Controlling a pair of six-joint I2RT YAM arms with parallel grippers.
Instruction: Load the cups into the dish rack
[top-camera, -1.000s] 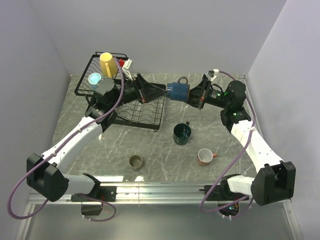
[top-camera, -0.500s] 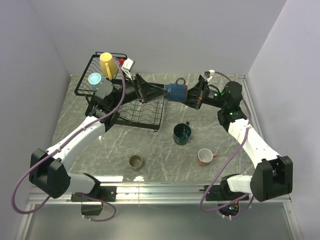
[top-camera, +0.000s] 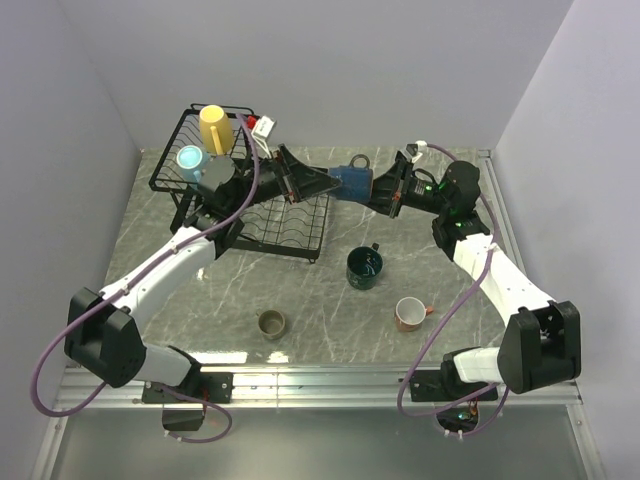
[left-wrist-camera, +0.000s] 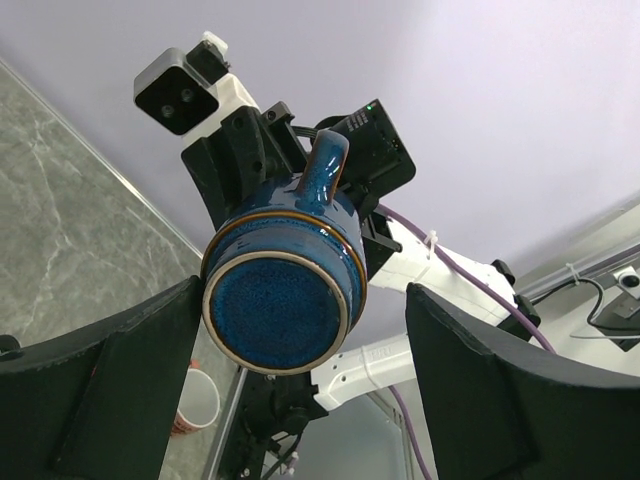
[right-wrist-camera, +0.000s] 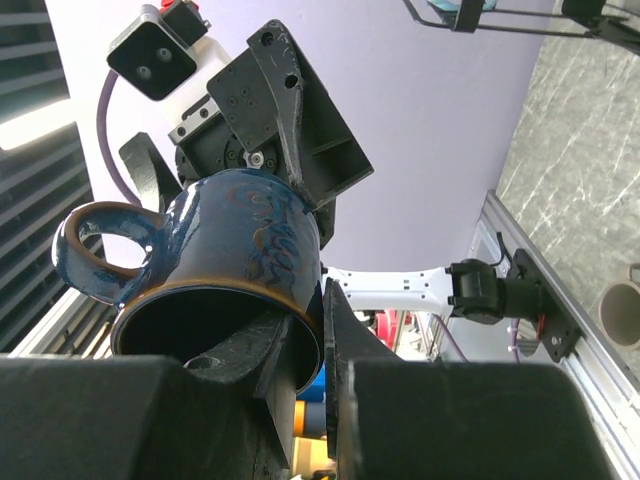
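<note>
My right gripper (top-camera: 378, 190) is shut on the rim of the small navy mug (top-camera: 351, 182), one finger inside and one outside, and holds it in the air on its side right of the dish rack (top-camera: 300, 240). In the right wrist view the gripper (right-wrist-camera: 322, 345) pinches the mug (right-wrist-camera: 235, 250). My left gripper (top-camera: 318, 185) is open, its fingers (left-wrist-camera: 110, 390) on either side of the mug's base (left-wrist-camera: 280, 312). The yellow mug (top-camera: 213, 128) and light blue mug (top-camera: 189, 158) sit in the raised basket (top-camera: 168, 172). The dark teal (top-camera: 364, 267), olive-brown (top-camera: 271, 323) and salmon-red (top-camera: 408, 313) mugs stand on the table.
The table is grey marble with walls on the left, far and right sides. The plate tray holds no cups. The salmon-red mug also shows low in the left wrist view (left-wrist-camera: 198, 405). A metal rail runs along the near edge (top-camera: 320, 375).
My left gripper has reached further right, so its open fingers now flank the navy mug's base. My right gripper has shifted the mug slightly left toward it.
</note>
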